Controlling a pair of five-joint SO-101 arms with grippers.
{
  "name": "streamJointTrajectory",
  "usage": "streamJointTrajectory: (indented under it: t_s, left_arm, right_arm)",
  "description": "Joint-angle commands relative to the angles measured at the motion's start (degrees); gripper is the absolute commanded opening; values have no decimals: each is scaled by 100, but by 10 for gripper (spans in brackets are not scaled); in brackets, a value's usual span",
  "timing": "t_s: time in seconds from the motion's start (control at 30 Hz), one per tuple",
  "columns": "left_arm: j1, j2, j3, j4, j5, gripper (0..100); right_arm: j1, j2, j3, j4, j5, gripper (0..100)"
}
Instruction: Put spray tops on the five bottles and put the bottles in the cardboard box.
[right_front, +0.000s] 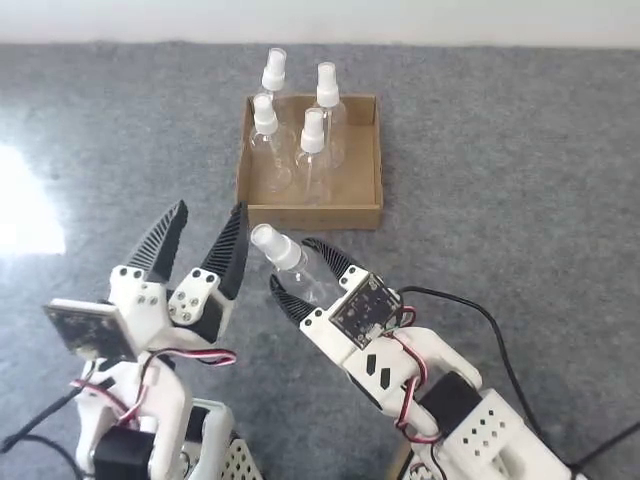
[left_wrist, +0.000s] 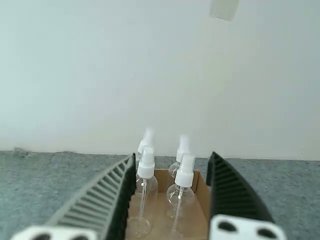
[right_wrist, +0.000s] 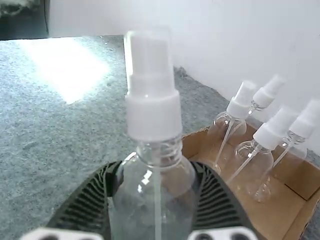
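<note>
Over at 12 o'clock on the gray table (right_front: 520, 150) the cardboard box (right_front: 315, 214) sits squarely, its far rim close to the white wall, with four clear bottles (right_front: 312, 155) standing upright inside, each wearing a white spray top. The fifth bottle (right_front: 285, 255) is clamped between the jaws of the right claw (right_front: 296, 268) at about 6 o'clock, lying tilted with its spray top (right_wrist: 150, 95) aimed toward 11 o'clock and stopping just short of the box's near wall. The left claw (right_front: 210, 207) hangs at 7 o'clock, spread wide and holding nothing, its tips pointing to 12 o'clock at the box's near left corner. Bare gray surface runs out at 9 and 3 o'clock on either side of the box. A black cable (right_front: 490, 330) trails past the right arm at 4 o'clock.
</note>
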Motion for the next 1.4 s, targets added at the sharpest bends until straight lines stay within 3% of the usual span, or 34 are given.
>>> streamJointTrajectory:
  t_s: [0.0, 0.47, 1.03, 1.37]
  left_arm:
    - [0, -18, 75, -255, 53, 213]
    - [905, -18, 259, -211, -519, 175]
    - [976, -53, 101, -211, -589, 192]
    - [378, -35, -699, 202, -571, 224]
  right_arm:
    - [-22, -251, -70, 22, 53, 13]
    - [-22, -251, -70, 22, 44, 13]
    - [-22, -233, -70, 22, 44, 13]
    - [321, -207, -70, -4, 44, 13]
